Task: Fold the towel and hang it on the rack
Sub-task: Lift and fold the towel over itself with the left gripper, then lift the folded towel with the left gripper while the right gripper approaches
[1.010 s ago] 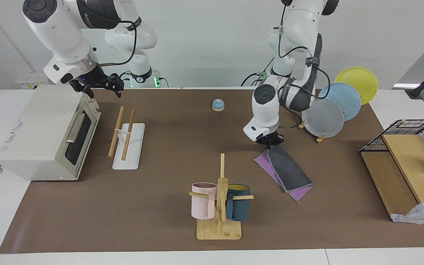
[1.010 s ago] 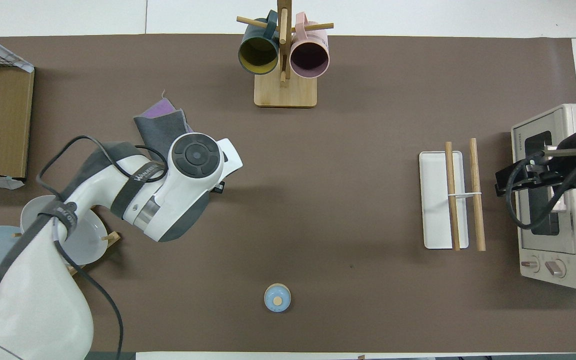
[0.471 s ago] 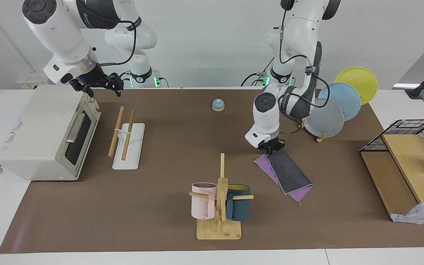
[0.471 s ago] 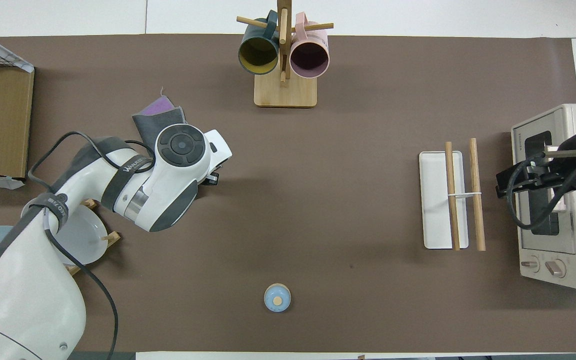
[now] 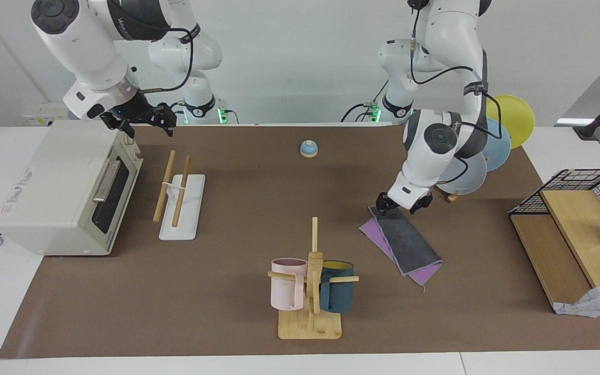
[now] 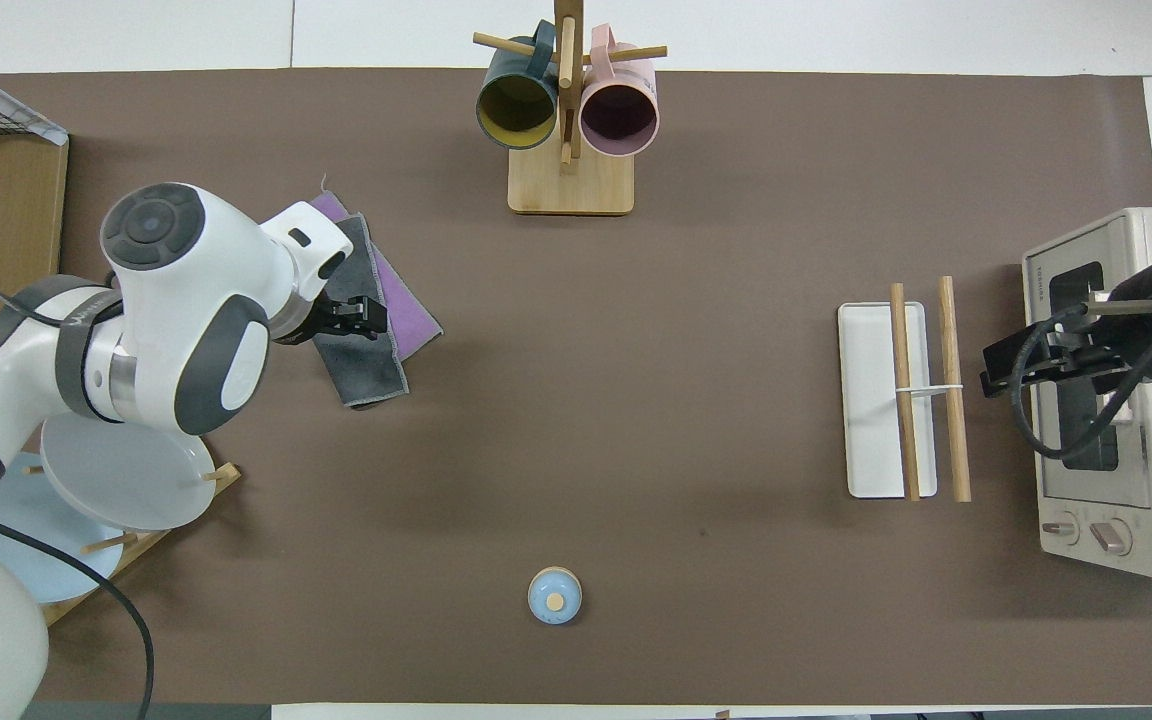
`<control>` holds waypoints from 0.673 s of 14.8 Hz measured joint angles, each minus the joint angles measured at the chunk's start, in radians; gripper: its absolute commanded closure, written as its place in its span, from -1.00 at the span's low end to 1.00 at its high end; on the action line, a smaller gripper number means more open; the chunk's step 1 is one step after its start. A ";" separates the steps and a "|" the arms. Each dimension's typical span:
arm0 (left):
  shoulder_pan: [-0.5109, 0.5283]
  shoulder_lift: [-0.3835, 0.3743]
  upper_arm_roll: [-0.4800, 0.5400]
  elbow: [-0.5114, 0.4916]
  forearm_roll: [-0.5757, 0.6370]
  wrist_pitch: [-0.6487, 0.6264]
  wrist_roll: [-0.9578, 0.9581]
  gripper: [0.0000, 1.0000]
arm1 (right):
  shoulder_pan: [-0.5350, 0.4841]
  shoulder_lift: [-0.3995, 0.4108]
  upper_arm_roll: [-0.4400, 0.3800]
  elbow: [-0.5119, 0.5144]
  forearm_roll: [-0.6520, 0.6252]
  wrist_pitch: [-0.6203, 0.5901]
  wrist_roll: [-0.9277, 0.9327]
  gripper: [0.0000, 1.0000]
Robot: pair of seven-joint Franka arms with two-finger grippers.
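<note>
The towel (image 5: 407, 240) lies folded flat on the brown mat, dark grey face up with purple showing along its edge; it also shows in the overhead view (image 6: 383, 345). My left gripper (image 5: 400, 207) is open and low over the towel's end nearer to the robots; in the overhead view the left gripper (image 6: 351, 320) covers part of the cloth. The rack (image 5: 174, 188) of two wooden rods on a white base stands toward the right arm's end, beside the toaster oven, and shows from overhead too (image 6: 921, 390). My right gripper (image 5: 141, 119) (image 6: 1011, 370) waits in the air over the toaster oven's corner by the rack.
A toaster oven (image 5: 55, 192) stands at the right arm's end. A mug tree (image 5: 310, 291) with pink and blue mugs stands farther from the robots than the towel. A plate stand (image 5: 503, 125), a wooden shelf with wire basket (image 5: 565, 239) and a small bell (image 5: 309, 148) also stand here.
My left gripper laid down the towel end it held, opened, and its arm swung toward the plate stand. The towel now lies flat. The right arm has barely moved.
</note>
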 measured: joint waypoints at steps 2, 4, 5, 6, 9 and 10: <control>0.045 0.000 0.000 -0.031 -0.090 0.041 0.043 -1.00 | -0.006 0.000 -0.001 0.000 0.045 0.000 0.015 -1.00; 0.071 0.000 0.001 -0.094 -0.198 0.117 0.095 -0.92 | -0.007 0.000 -0.002 -0.001 0.096 0.000 0.070 -1.00; 0.080 0.000 0.001 -0.124 -0.250 0.147 0.118 -0.89 | -0.007 0.000 -0.002 -0.001 0.126 0.000 0.111 -1.00; 0.087 -0.001 0.001 -0.145 -0.294 0.163 0.136 -0.83 | -0.006 0.000 -0.001 -0.002 0.156 0.000 0.155 -1.00; 0.095 -0.004 0.001 -0.162 -0.352 0.173 0.147 -0.70 | -0.003 -0.001 0.001 -0.007 0.245 0.009 0.271 -1.00; 0.095 -0.005 0.000 -0.164 -0.366 0.173 0.147 -0.65 | -0.003 -0.001 0.001 -0.011 0.271 0.019 0.302 -1.00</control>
